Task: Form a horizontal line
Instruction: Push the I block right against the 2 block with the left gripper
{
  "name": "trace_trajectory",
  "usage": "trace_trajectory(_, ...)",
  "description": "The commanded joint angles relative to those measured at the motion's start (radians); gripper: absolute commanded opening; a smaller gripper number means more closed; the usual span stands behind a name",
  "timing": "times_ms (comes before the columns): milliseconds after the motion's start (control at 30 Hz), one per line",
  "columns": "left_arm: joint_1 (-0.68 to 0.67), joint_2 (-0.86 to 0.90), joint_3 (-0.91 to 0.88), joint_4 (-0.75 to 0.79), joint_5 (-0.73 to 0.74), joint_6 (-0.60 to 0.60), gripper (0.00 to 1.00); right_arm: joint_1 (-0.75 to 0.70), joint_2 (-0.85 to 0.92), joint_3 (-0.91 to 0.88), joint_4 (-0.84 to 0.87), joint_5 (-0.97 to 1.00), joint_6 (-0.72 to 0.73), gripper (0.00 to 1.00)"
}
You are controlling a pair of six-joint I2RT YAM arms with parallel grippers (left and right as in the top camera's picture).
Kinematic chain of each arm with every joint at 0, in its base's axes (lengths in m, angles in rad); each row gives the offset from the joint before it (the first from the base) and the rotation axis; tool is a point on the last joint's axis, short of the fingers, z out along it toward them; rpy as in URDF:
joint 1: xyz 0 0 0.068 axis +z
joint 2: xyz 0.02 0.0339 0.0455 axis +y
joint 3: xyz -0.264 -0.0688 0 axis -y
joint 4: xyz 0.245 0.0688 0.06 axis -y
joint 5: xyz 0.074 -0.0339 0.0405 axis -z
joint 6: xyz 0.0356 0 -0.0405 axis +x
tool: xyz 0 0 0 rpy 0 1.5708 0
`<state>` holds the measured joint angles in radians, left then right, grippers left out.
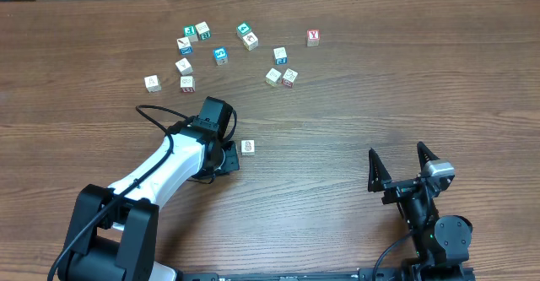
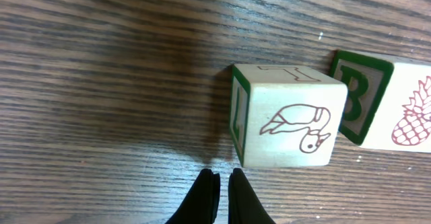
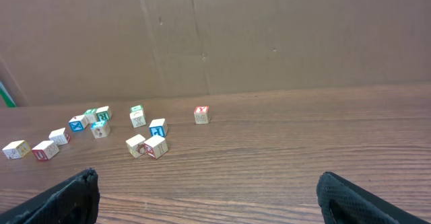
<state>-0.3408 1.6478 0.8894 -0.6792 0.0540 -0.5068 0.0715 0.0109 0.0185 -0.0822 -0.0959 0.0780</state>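
The horizontal line is not in view; no row of touching cubes shows. A white cube with a red Y (image 1: 313,37) stands alone at the back, and it also shows in the right wrist view (image 3: 201,114). My left gripper (image 1: 226,157) is shut and empty, its fingertips (image 2: 222,178) just short of a white cube with a bird drawing (image 2: 289,126). A second cube with a green B and a pineapple (image 2: 384,106) lies close on its right. Overhead, only one white cube (image 1: 247,147) shows beside this gripper. My right gripper (image 1: 396,153) is open and empty, also seen in its wrist view (image 3: 205,180).
Several loose cubes with teal, blue and red faces lie scattered at the back left (image 1: 220,56), with a pair (image 1: 281,76) nearer the middle. They show far off in the right wrist view (image 3: 147,145). A cardboard wall (image 3: 269,35) stands behind the table.
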Motion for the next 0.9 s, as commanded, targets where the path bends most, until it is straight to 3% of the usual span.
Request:
trace_trajectory(0,-0.006,0.002,-0.003,-0.001,0.023,-0.017,0.05,-0.008,-0.008,-0.010,0.005,0.013,-0.001,1.00)
trace_trajectory(867,-0.006,0.002,-0.003,0.057,0.016,-0.014,0.04,-0.008,-0.008,-0.010,0.005,0.013,-0.001,1.00)
